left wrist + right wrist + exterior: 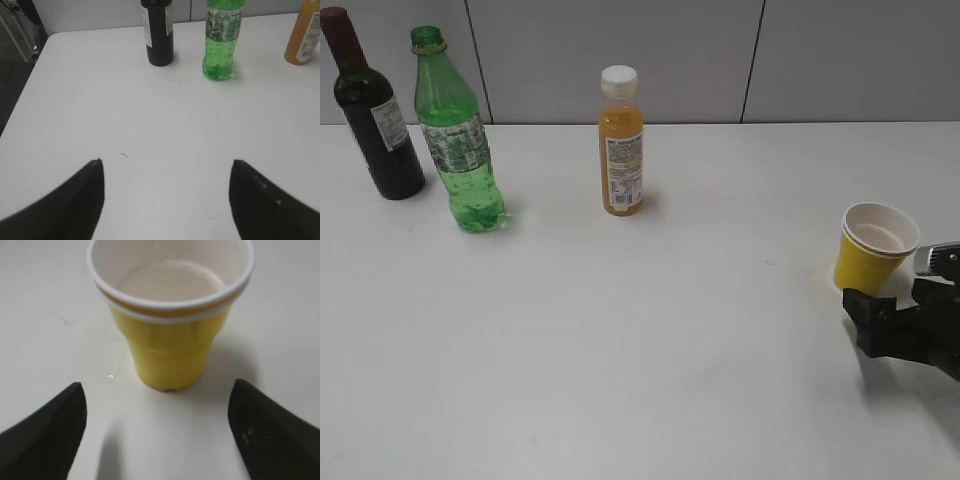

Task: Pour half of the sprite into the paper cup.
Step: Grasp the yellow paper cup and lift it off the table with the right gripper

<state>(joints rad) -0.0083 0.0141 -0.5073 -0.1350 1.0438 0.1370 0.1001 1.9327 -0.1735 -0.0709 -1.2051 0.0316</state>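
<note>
The sprite (pixel 460 150), a tall green bottle with a green cap on it, stands upright at the back left of the white table; the left wrist view shows its lower half (pixel 218 50) far ahead. My left gripper (pixel 166 162) is open over bare table, well short of the bottle, and is out of the exterior view. The yellow paper cup (pixel 873 250) stands upright at the right. My right gripper (pixel 890 295) is open just in front of it. In the right wrist view the cup (pixel 170 340) sits just beyond the spread fingertips of this gripper (pixel 157 387), untouched.
A dark wine bottle (pixel 375 120) stands left of the sprite and close to it, seen also in the left wrist view (pixel 157 35). An orange juice bottle (pixel 621 140) with a white cap stands mid-back (pixel 302 40). The table's left edge (pixel 30 85) drops off to the floor.
</note>
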